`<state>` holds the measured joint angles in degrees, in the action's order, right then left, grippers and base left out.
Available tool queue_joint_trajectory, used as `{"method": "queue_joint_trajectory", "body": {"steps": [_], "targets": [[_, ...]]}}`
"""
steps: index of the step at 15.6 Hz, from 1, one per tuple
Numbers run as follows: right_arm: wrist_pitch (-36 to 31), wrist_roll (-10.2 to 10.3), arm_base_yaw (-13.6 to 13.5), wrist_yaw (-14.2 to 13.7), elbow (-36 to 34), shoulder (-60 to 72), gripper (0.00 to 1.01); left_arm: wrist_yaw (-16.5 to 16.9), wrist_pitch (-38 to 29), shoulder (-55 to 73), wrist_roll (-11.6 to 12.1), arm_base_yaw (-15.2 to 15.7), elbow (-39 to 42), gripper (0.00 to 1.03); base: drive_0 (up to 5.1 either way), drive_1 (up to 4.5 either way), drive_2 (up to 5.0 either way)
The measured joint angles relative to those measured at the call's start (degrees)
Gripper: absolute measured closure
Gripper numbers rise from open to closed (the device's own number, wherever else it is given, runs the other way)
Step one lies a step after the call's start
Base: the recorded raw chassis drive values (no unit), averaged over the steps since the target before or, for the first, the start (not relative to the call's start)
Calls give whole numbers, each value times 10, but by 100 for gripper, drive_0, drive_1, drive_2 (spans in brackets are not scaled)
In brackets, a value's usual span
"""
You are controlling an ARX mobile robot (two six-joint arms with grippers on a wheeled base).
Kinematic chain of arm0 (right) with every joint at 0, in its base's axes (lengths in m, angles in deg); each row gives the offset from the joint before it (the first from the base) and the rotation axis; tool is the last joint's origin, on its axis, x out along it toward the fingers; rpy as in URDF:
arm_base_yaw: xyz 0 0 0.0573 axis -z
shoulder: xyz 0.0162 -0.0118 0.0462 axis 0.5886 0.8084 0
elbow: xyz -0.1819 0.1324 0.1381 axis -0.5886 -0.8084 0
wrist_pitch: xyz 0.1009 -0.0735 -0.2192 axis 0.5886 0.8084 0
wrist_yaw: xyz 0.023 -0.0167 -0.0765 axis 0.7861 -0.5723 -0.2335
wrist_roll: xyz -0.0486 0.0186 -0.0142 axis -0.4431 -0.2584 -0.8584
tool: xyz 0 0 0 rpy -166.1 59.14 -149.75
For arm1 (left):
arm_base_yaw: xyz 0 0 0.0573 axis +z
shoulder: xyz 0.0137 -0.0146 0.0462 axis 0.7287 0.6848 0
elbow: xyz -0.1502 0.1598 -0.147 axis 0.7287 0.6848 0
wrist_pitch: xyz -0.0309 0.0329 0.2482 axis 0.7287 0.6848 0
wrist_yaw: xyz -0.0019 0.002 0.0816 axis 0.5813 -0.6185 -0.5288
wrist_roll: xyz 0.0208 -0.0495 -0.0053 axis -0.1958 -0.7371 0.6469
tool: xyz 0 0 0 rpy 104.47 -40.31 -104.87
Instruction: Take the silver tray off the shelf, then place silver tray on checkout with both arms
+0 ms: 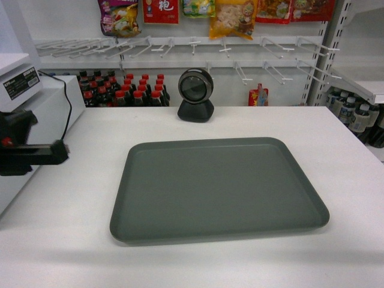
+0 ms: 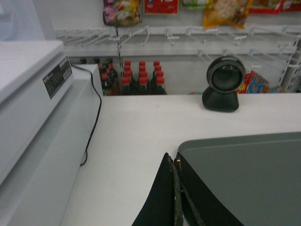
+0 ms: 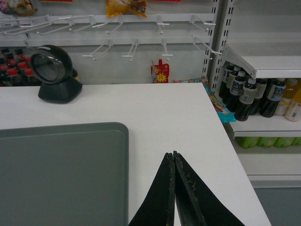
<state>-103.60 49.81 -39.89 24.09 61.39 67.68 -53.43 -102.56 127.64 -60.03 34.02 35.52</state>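
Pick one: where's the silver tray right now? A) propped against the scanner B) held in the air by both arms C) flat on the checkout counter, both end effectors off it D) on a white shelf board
C: the silver tray lies flat on the white checkout in front of the black scanner; the left end effector and the right end effector are each shut away from the tray.

Black round scanner [image 1: 195, 95], red-capped dark bottles [image 1: 123, 90], hanging snack packets [image 1: 233, 17].

A white back wall carries wire hooks [image 1: 180, 47] with hanging snack packets [image 1: 231, 18]. Dark bottles [image 1: 123, 90] stand below; more bottles [image 3: 249, 96] fill side racks.
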Motion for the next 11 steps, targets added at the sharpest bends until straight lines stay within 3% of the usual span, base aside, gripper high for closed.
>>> {"method": "queue_joint_trajectory", "body": {"steps": [1, 2, 3, 4, 5, 6, 11], "targets": [[6, -3, 5, 6, -38, -34, 99, 18, 2, -39, 6, 12, 34, 102, 0, 0, 0], [9, -4, 25, 31, -69, -71, 99, 32, 9, -80, 6, 29, 67, 102, 0, 0, 0], [6, -4, 40, 35, -90, -124, 99, 41, 27, -127, 6, 45, 86, 102, 0, 0, 0], [5, -4, 39, 36, -109, -169, 99, 52, 49, -169, 6, 51, 102, 102, 0, 0, 0], [44, -4, 38, 37, -132, -224, 99, 68, 112, -231, 6, 63, 120, 102, 0, 0, 0], [226, -4, 38, 38, -160, -435, 99, 124, 266, -424, 7, 128, 151, 102, 0, 0, 0], [356, -4, 38, 38, -181, -590, 99, 130, 386, -567, 7, 127, 166, 102, 0, 0, 0]]}}
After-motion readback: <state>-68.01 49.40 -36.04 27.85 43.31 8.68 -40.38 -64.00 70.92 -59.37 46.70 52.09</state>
